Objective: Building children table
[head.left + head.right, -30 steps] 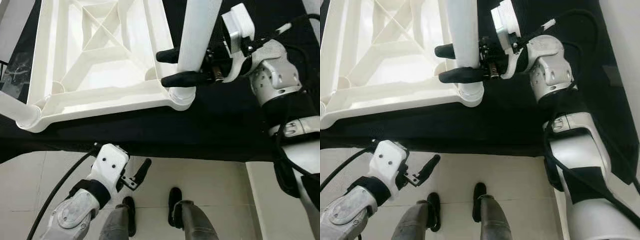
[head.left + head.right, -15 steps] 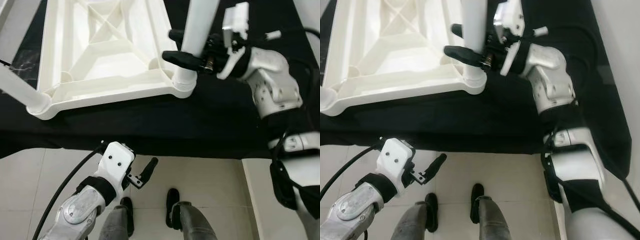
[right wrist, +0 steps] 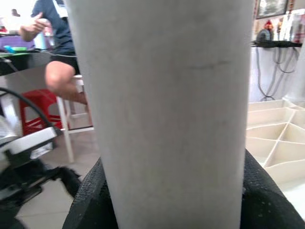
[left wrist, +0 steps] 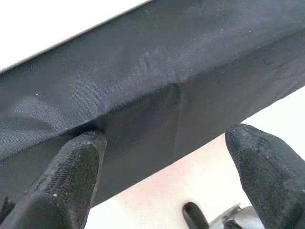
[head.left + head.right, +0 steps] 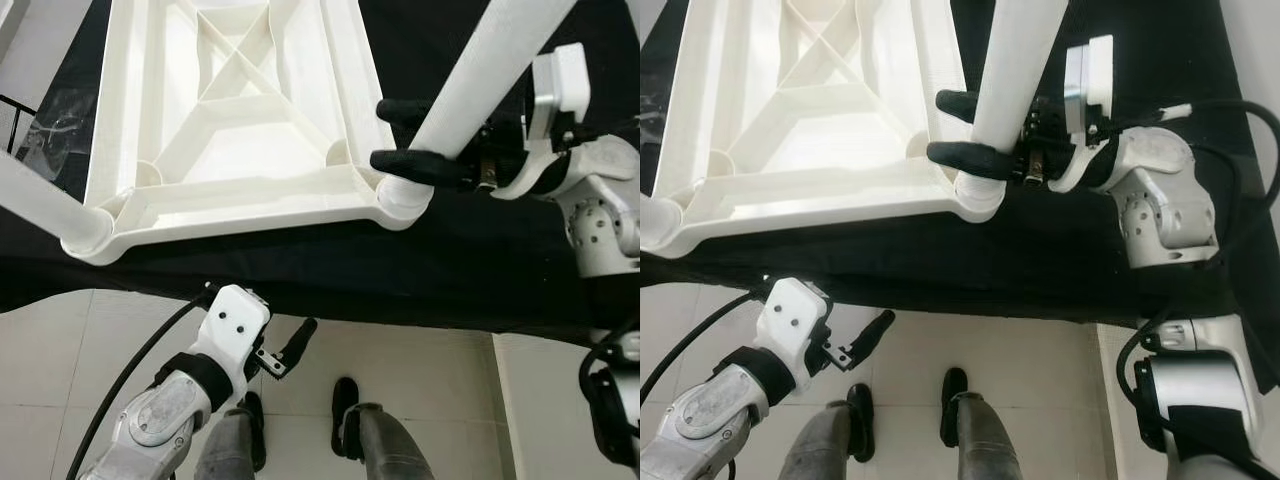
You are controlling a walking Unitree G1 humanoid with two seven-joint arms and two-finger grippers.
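Note:
A white plastic children's tabletop (image 5: 240, 195) lies upside down on a black cloth, its ribbed underside up. A white round leg (image 5: 478, 82) stands in the near right corner socket (image 5: 403, 198), leaning right. My right gripper (image 5: 400, 135) is shut on this leg just above the socket; in the right wrist view the leg (image 3: 162, 114) sits between the fingers (image 3: 90, 205). Another white leg (image 5: 45, 205) sits in the near left corner. My left gripper (image 5: 290, 345) hangs open below the table edge, holding nothing.
The black cloth (image 5: 300, 275) covers the work surface and drops over its front edge (image 4: 143, 124). Pale floor tiles (image 5: 430, 350) and my feet (image 5: 345, 400) lie below. A seated person (image 3: 52, 52) and a red stool (image 3: 35, 107) appear behind the leg in the right wrist view.
The tabletop has shifted. The leg held by my right gripper now tilts more to the right, and the gripper sits at the same height, close to the corner socket. The left arm is unchanged.

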